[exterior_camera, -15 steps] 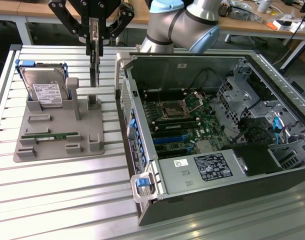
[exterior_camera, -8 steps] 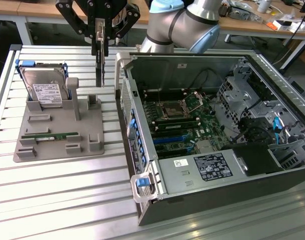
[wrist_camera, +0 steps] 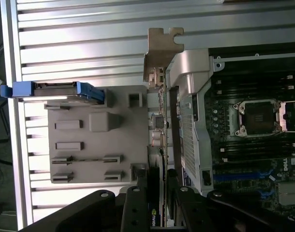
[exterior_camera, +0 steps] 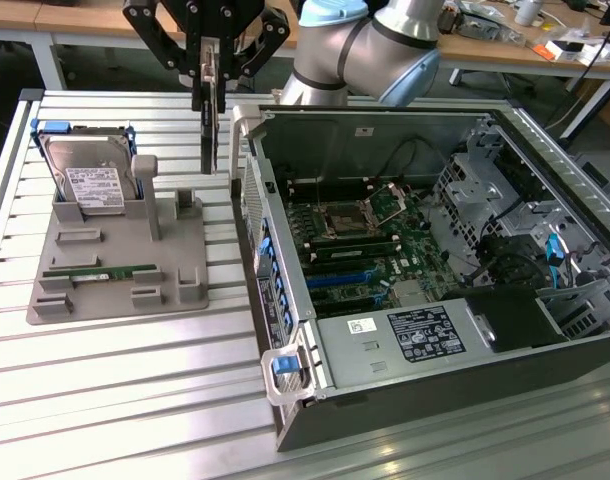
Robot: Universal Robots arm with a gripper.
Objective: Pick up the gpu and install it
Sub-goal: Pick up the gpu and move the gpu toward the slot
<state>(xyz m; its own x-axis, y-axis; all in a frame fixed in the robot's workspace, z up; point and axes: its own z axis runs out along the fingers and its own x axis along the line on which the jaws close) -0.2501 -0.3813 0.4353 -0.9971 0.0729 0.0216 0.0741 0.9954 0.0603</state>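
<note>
Over ribbed aluminium table (exterior_camera: pixel 135 380): one black gripper (exterior_camera: pixel 210 95) pinching one thin dark gpu card (exterior_camera: pixel 211 140), which hangs edge-on below its fingers, long axis roughly level, silver bracket at one end. One open black computer case (exterior_camera: pixel 405 400) just beside it; opposite, one grey holder tray (exterior_camera: pixel 115 290) with one silver hard drive (exterior_camera: pixel 85 180) and one green memory stick (exterior_camera: pixel 100 271).

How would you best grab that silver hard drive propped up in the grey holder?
I'd take the hard drive by its free upper edge, coming from above, fingers pinching the two broad faces. It stands on edge, leaning back slightly, its lower end seated in the grey holder, and blue rails cover its narrow sides.
</note>
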